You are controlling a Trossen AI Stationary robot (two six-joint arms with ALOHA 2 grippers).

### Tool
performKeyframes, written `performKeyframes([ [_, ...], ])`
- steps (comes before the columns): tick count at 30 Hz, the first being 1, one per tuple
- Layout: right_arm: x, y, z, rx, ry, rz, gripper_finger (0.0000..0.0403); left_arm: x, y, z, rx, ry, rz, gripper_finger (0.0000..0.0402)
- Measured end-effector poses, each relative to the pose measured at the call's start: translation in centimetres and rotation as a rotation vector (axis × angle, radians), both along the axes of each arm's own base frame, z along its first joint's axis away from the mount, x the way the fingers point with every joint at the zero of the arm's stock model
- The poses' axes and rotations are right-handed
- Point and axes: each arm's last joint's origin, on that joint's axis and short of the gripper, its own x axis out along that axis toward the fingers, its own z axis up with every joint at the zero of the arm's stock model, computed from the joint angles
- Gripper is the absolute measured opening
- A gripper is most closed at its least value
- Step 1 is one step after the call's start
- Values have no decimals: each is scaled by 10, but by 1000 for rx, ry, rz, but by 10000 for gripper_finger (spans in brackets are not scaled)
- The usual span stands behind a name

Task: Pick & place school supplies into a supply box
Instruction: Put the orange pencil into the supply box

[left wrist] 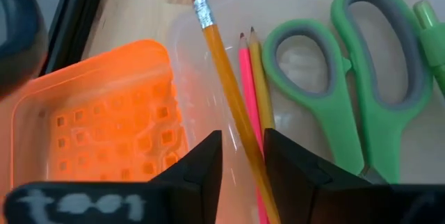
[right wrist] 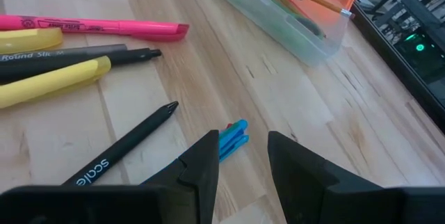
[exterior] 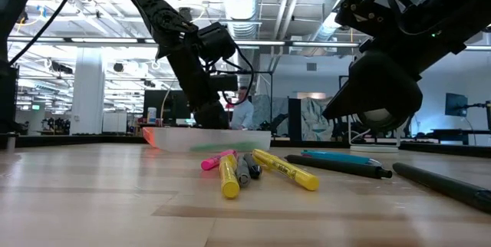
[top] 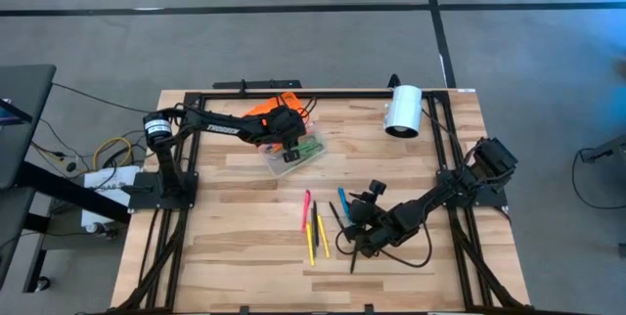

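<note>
Right gripper (right wrist: 240,158): near the counter's (top: 235,256) front edge, right of middle; fingers spread, nothing between them, above a blue pen (right wrist: 231,138).
Loose supplies: pink marker (right wrist: 90,25), yellow markers (right wrist: 52,81) and black pens (right wrist: 122,144) lie mid-counter, just beside the right gripper.
Left gripper (left wrist: 240,165): over the supply box; fingers part open around a wooden pencil (left wrist: 226,88).
Supply box (top: 296,155): toward the far edge, left of centre; green scissors (left wrist: 348,78) inside, orange lid (left wrist: 104,120) beside.
</note>
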Motion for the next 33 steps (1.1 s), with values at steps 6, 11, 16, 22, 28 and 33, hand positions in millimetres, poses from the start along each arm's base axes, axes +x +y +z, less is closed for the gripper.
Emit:
performKeyframes([
  [6, 0, 0, 0, 1, -1, 0, 118, 0, 0, 0, -6, -1, -4, 48],
  [11, 0, 0, 0, 0, -1, 0, 118, 0, -1, -1, -9, 6, -5, 28],
  [16, 0, 0, 0, 0, 0, 0, 118, -1, -2, -1, -13, 19, -8, 17],
  [22, 0, 0, 0, 0, 0, 0, 118, 1, -7, -1, -3, 33, -43, 21],
  [28, 0, 0, 0, 0, 0, 0, 118, 3, -13, -1, 10, 54, -101, 41],
  [33, 0, 0, 0, 0, 0, 0, 118, 4, -17, -1, 19, 63, -134, 47],
])
